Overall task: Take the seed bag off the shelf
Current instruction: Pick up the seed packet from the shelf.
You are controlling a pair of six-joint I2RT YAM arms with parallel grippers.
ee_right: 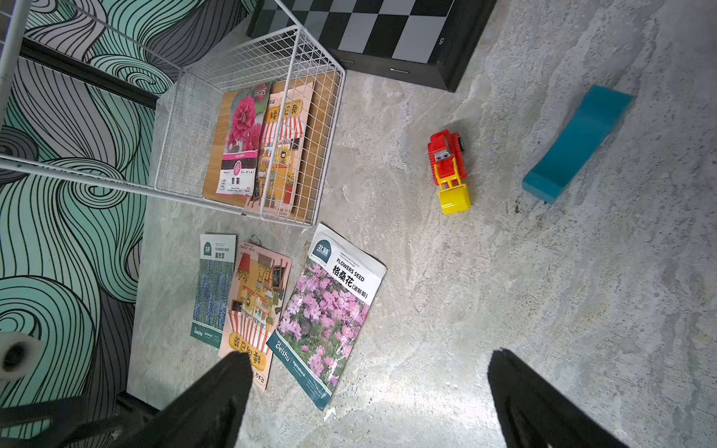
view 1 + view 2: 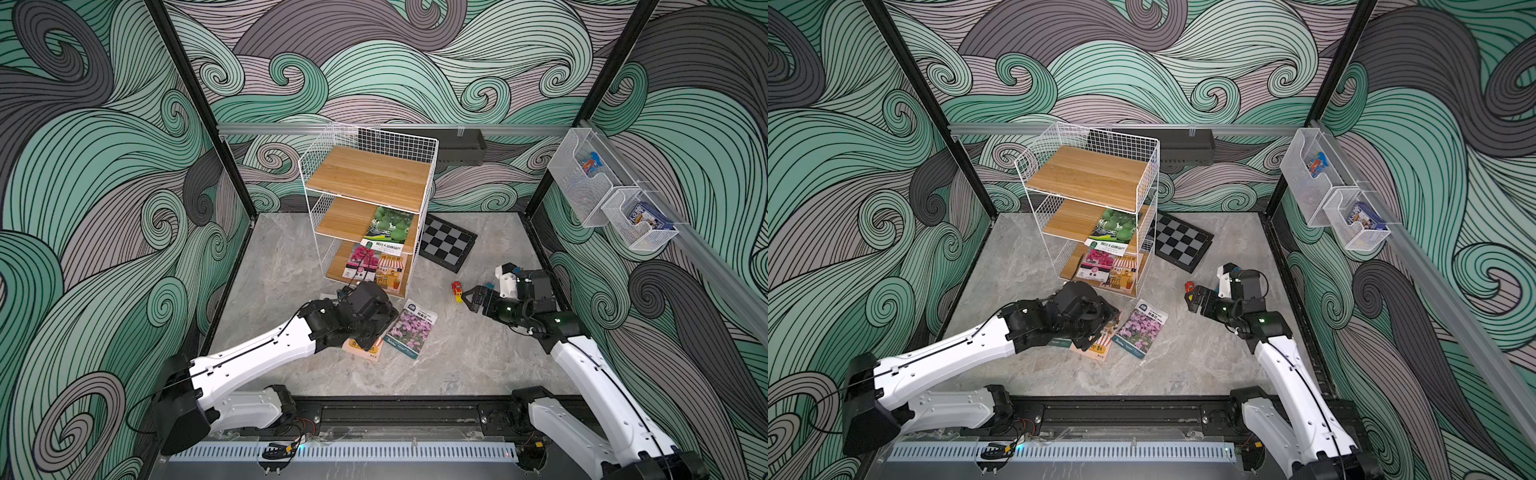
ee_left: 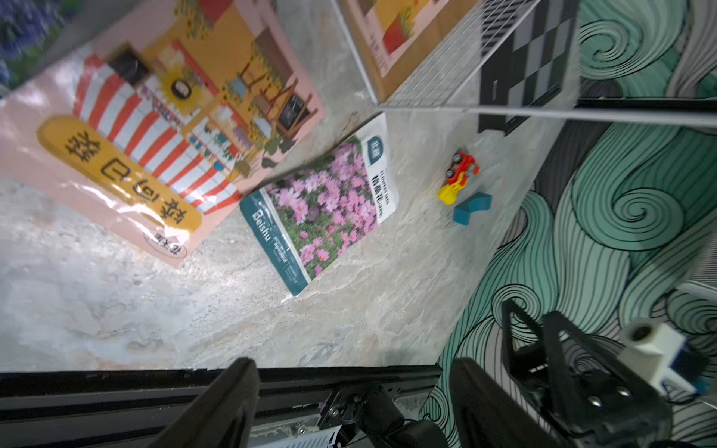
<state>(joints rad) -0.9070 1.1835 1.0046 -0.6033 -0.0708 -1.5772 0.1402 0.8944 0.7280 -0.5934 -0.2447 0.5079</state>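
Note:
The shelf (image 2: 368, 174) is a white wire rack with wooden boards at the back centre. A green seed bag (image 2: 392, 224) lies on its middle board. A pink-flower bag (image 2: 360, 259) and a striped-awning bag (image 2: 390, 270) lie on the bottom board. In front of the shelf, on the floor, lie a second awning bag (image 3: 163, 128), a pink cosmos bag (image 2: 411, 328) and a lavender bag (image 1: 214, 287). My left gripper (image 3: 355, 368) hovers over the floor awning bag, open and empty. To the right, my right gripper (image 1: 370, 360) stands open and empty above bare floor.
A red and yellow toy digger (image 2: 457, 289) and a teal block (image 1: 578, 143) lie near the right gripper. A chessboard (image 2: 449, 243) sits right of the shelf. Clear bins (image 2: 582, 183) hang on the right wall. A black rail (image 2: 395, 409) runs along the front edge.

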